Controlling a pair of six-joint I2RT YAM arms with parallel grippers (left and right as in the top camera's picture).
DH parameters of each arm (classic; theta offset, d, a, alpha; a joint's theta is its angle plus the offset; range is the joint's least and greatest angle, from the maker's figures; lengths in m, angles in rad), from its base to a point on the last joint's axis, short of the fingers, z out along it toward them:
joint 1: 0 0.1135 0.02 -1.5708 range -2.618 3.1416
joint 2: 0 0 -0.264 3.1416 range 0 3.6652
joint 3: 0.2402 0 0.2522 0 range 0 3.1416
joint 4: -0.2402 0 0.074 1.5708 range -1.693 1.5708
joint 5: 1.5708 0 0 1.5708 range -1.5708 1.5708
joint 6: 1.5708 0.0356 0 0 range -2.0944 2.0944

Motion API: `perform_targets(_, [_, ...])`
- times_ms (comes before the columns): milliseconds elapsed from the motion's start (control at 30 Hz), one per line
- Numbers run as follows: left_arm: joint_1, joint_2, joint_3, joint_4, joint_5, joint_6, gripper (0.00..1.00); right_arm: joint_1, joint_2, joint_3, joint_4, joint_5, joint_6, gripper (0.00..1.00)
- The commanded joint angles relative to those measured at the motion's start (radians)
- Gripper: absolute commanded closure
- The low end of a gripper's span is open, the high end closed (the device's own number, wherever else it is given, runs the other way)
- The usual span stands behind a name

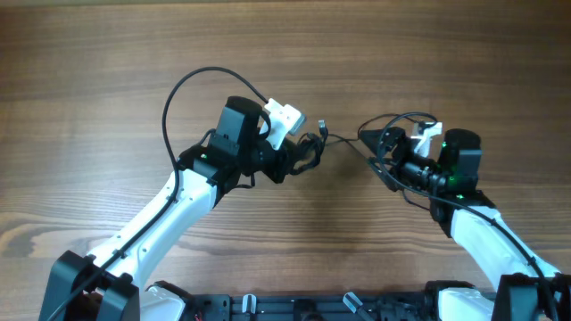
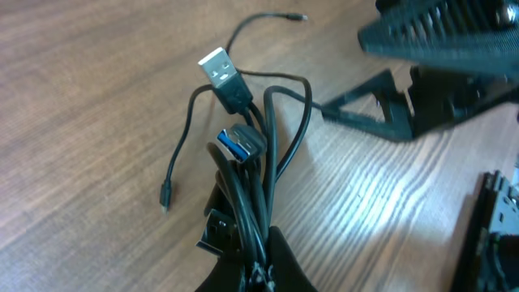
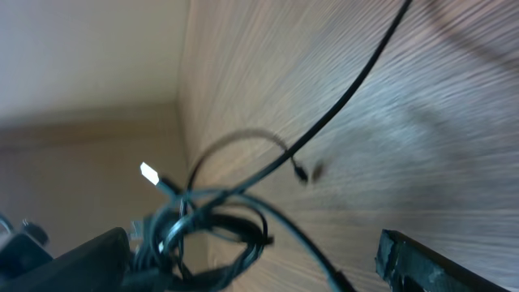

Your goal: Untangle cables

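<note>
The left tool (image 2: pixel 251 253) is clenched on the cables (image 2: pixel 243 162), holding the bunch over the worktop (image 2: pixel 81 97), plugs outward. The right tool (image 1: pixel 376 157) appears released just beside the bunch, grasping nothing. Caution: if you pull one strand while the loops are crossed, the knot may tighten. A plug may then snag and drag the bunch from the left tool.

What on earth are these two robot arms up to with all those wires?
They are trying to untangle a knot of thin black cables. The left claw grips the bunch, with a silver USB plug and a blue plug sticking out of it. The right claw is open close beside the bunch and seems to hold nothing. The cables are not untangled yet, and a couple of loose ends trail on the wooden table.
</note>
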Motion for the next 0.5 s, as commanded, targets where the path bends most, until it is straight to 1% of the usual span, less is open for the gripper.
perform_targets(0, [-0.003,-0.053,0.007,0.021,-0.037,-0.009,0.96,0.050,0.004,0.003,0.055,-0.028,-0.009,0.00])
perform_targets(67, [-0.003,-0.072,0.007,0.013,-0.095,-0.009,0.96,0.053,0.004,0.003,0.074,-0.023,0.051,0.00])
perform_targets(100, [-0.003,-0.080,0.007,0.013,-0.117,-0.009,0.96,0.053,0.004,0.003,0.074,-0.019,0.100,0.00])
perform_targets(133, [-0.003,-0.089,0.007,0.014,-0.155,-0.009,0.96,0.053,0.004,0.003,0.073,-0.020,0.182,0.00])
perform_targets(167, [-0.003,-0.094,0.007,0.014,-0.216,-0.009,0.96,0.053,0.004,0.003,0.067,-0.021,0.250,0.00])
perform_targets(233, [-0.003,-0.102,0.007,0.018,-0.388,-0.010,0.96,0.053,0.004,0.003,0.006,-0.010,0.382,0.00])
perform_targets(267, [-0.003,-0.105,0.007,0.022,-0.461,-0.010,0.96,0.053,0.004,0.003,-0.033,0.025,0.412,0.00])
perform_targets(333, [-0.003,-0.109,0.007,0.026,-0.610,-0.010,0.91,0.053,0.004,0.003,-0.111,0.137,0.399,0.00])
perform_targets(367, [-0.003,-0.111,0.007,0.030,-0.723,-0.011,0.91,0.053,0.004,0.003,-0.192,0.227,0.401,0.00])
perform_targets(400, [-0.003,-0.114,0.007,0.035,-0.810,-0.013,0.95,0.053,0.004,0.003,-0.262,0.307,0.402,0.00])
perform_targets(433, [-0.003,-0.114,0.007,0.047,-0.867,-0.013,0.96,0.053,0.004,0.003,-0.319,0.361,0.403,0.00])
perform_targets(467, [-0.003,-0.114,0.007,0.066,-0.875,-0.013,0.96,0.053,0.004,0.003,-0.351,0.370,0.374,0.00])
